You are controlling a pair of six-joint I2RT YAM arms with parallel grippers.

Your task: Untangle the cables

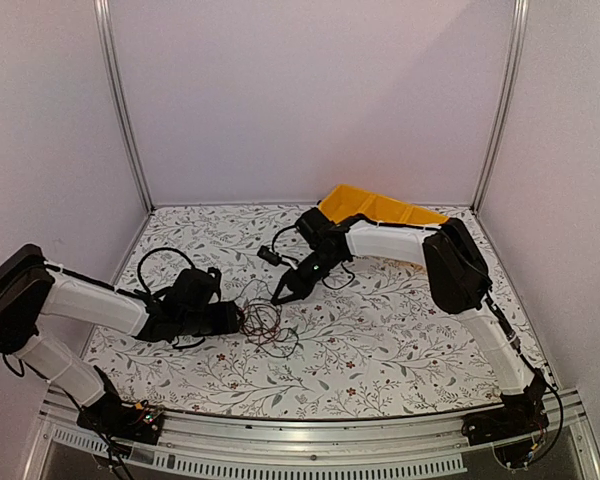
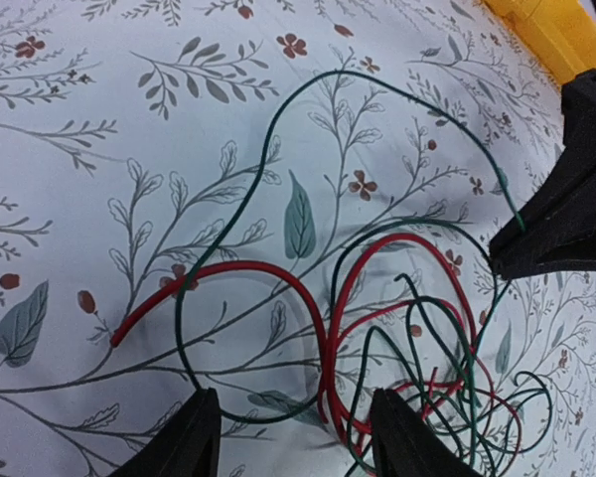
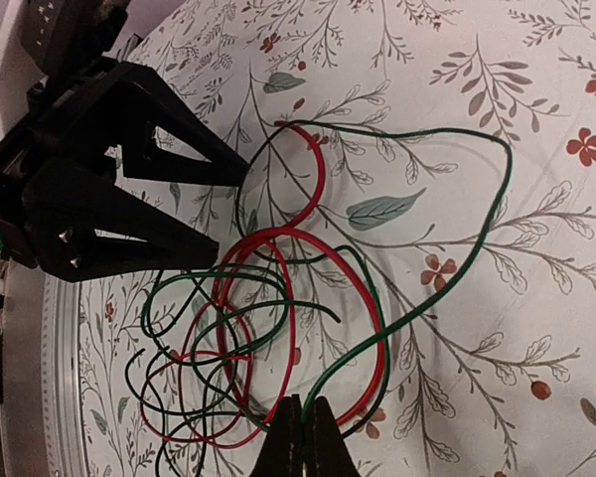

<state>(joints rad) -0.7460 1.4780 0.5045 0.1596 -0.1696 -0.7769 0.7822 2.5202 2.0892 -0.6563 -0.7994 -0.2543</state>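
here, a floral-patterned table (image 1: 400,375), read from its near edge to its far edge.
(a) at the near left corner stands the base of the left arm (image 1: 90,300), which folds back and reaches toward the middle of the table. at the near right corner stands the base of the right arm (image 1: 385,242), which runs up along the right edge and bends back inward.
(b) the left gripper (image 2: 294,402) lies low over the cloth, left of centre. its fingers (image 2: 184,442) stand apart, and several strands pass through the gap between them unclamped.
(c) the cables (image 1: 267,328) lie on the cloth near the middle of the table as one loose tangle of thin red and dark green wires, just beside the left gripper's tips. a thicker red cable (image 2: 243,266) arcs out of the tangle and ends free on the cloth. a green cable (image 3: 445,132) leaves the tangle in one wide loop partly lifted off the table.
(d) the right gripper (image 3: 302,417) meets the tangle from its far side. its fingers are pressed together with no gap, pinching the green cable where that loop returns.
(e) a yellow bin (image 1: 375,208) sits at the far edge, toward the far right corner, well apart from the cables.
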